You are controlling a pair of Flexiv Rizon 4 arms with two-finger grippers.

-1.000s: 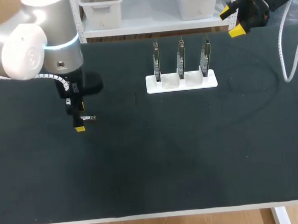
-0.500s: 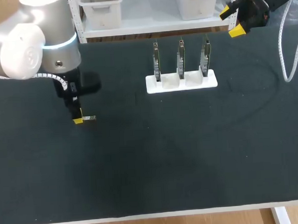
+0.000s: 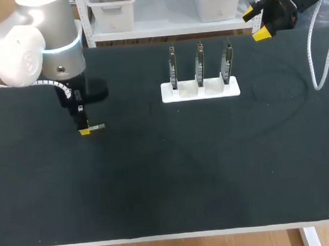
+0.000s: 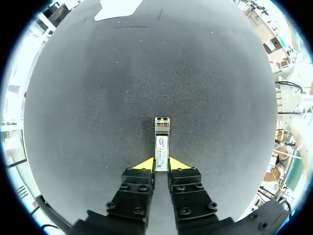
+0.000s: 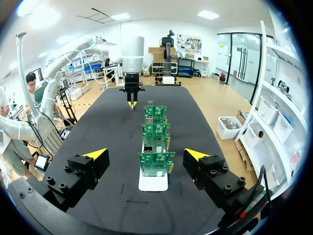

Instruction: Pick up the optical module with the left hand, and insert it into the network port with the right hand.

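The optical module [image 4: 162, 139] is a slim silver bar lying flat on the dark mat, and my left gripper [image 4: 161, 164] is shut on its near end, one yellow tip on each side. In the head view the left gripper [image 3: 85, 131] is at the table's left, with the module [image 3: 97, 127] sticking out to its right. A white holder [image 3: 200, 90] at the back middle carries three upright boards [image 5: 156, 163] with network ports. My right gripper [image 3: 257, 23] hangs open and holds nothing, above the table's back right corner and behind the holder.
A white coiled cable [image 3: 316, 65] hangs over the table's right edge. The dark mat [image 3: 183, 166] covers the whole tabletop. The holder's white base [image 5: 152, 182] lies just ahead of the right gripper [image 5: 145, 153].
My left gripper's fingers closed from wide apart onto the optical module, and the arm shifted slightly to the left. The right arm has not moved.
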